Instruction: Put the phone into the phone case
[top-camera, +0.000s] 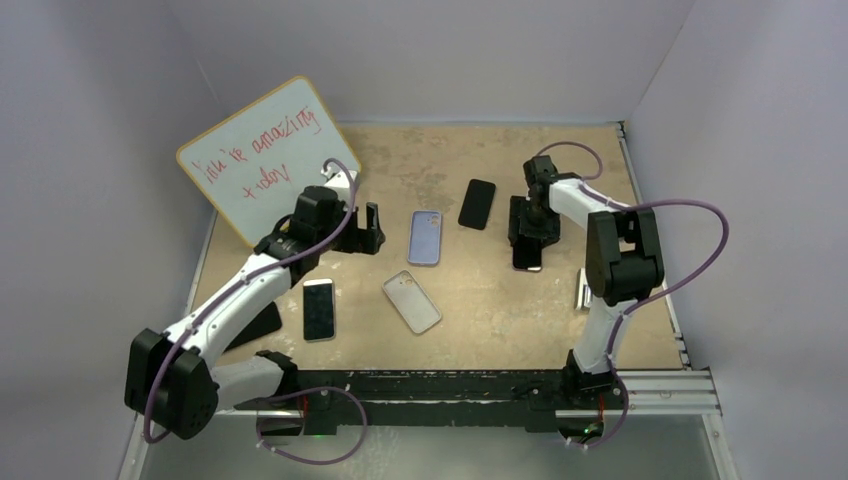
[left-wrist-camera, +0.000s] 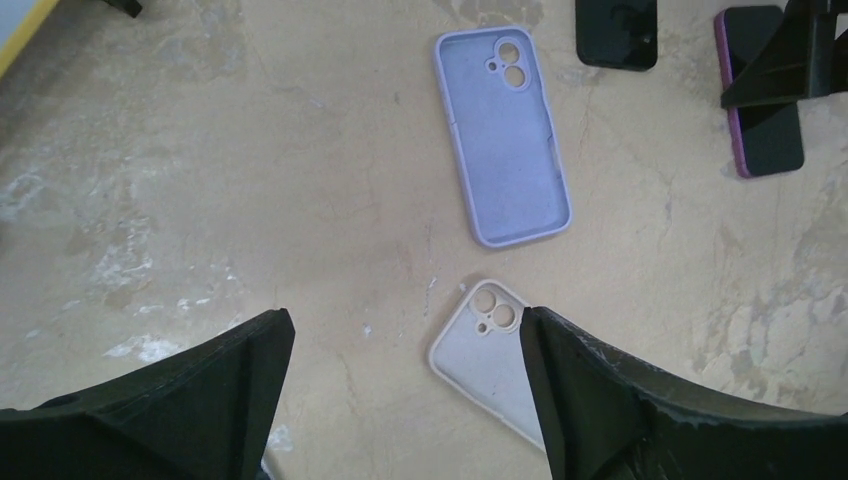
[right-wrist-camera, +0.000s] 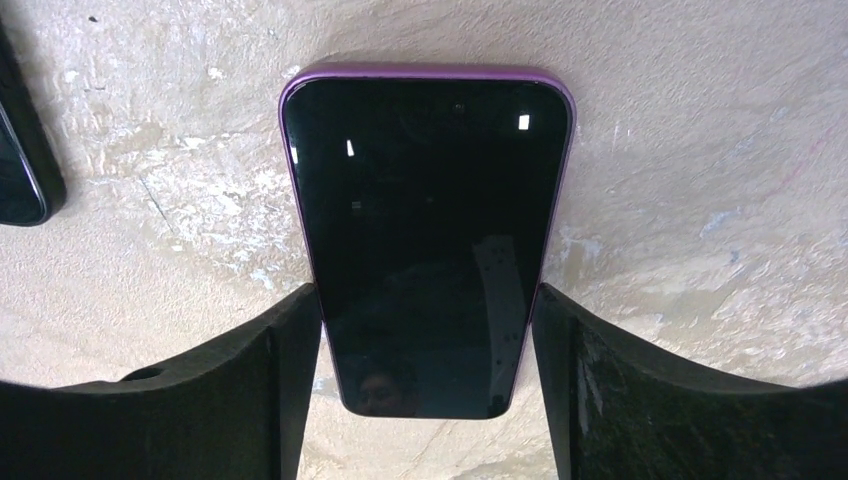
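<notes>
Plainly, the nearest risk lay with the right fingers (right-wrist-camera: 300, 335), which stood on either side of the purple-edged phone (right-wrist-camera: 425, 230) near its lower end, right at its edges; whether they were pressing it or merely flanking it could not be told. The phone lay flat on the desk (top-camera: 500, 305), screen up, seemingly bare, with a purple frame. A grip so far from the middle would probably let the glossy slab pivot or slip on lifting. The left fingers (left-wrist-camera: 255, 360) were spread wide and held nothing, hovering above the desk with the clear case (left-wrist-camera: 480, 350) partly under one of them and the lavender case (left-wrist-camera: 505, 140) beyond, both lying hollow side up. Coming straight down there would likely catch the clear case's thin wall and skid or buckle it. Two other bare handsets waited: a black phone (top-camera: 477, 203) just beside the right fingers and a white-edged phone (top-camera: 319, 309) near the left arm. A wrong pairing of phone and case was possible, and both arms reaching for the middle could collide. The whiteboard (top-camera: 265, 160) carried red handwriting that seemed to read "you're amazing today"; no brand or label could be read on any phone or case.
</notes>
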